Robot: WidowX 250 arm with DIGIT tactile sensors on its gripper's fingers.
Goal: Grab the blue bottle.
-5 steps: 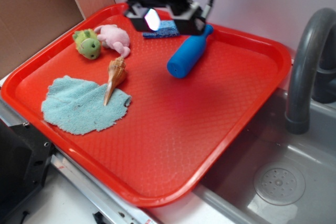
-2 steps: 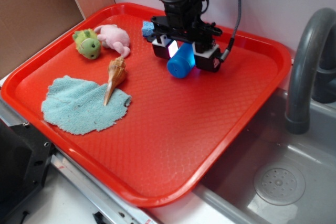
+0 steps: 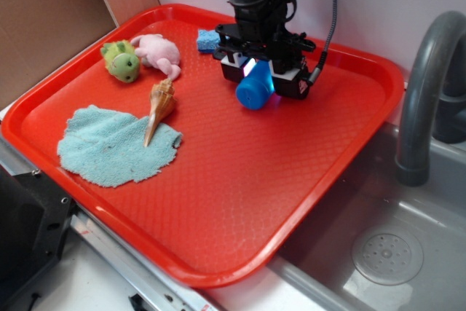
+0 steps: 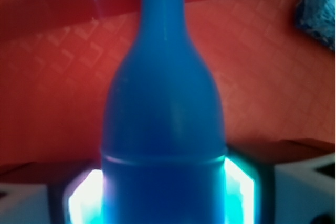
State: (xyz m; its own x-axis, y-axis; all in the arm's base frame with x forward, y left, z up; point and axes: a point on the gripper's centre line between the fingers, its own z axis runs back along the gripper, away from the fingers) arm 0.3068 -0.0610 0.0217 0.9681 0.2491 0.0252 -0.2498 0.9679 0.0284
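The blue bottle (image 3: 253, 93) lies on its side on the red tray (image 3: 240, 202), toward the back. My gripper (image 3: 261, 82) is lowered over its wide body, with one finger on each side. In the wrist view the bottle (image 4: 163, 103) fills the middle, neck pointing away. The lit pads (image 4: 84, 200) press against both sides of the body, so the gripper (image 4: 163, 195) is shut on it. The bottle's neck is hidden behind the gripper in the exterior view.
A blue sponge (image 3: 207, 38) lies at the tray's back, also in the wrist view (image 4: 317, 6). A green plush (image 3: 121, 61), pink plush (image 3: 160, 50), shell (image 3: 160, 105) and teal cloth (image 3: 116, 145) lie at left. A sink (image 3: 408, 253) and faucet (image 3: 422, 92) are at right.
My gripper came down from above the tray's back edge onto the bottle, and its fingers have closed in against the bottle's sides.
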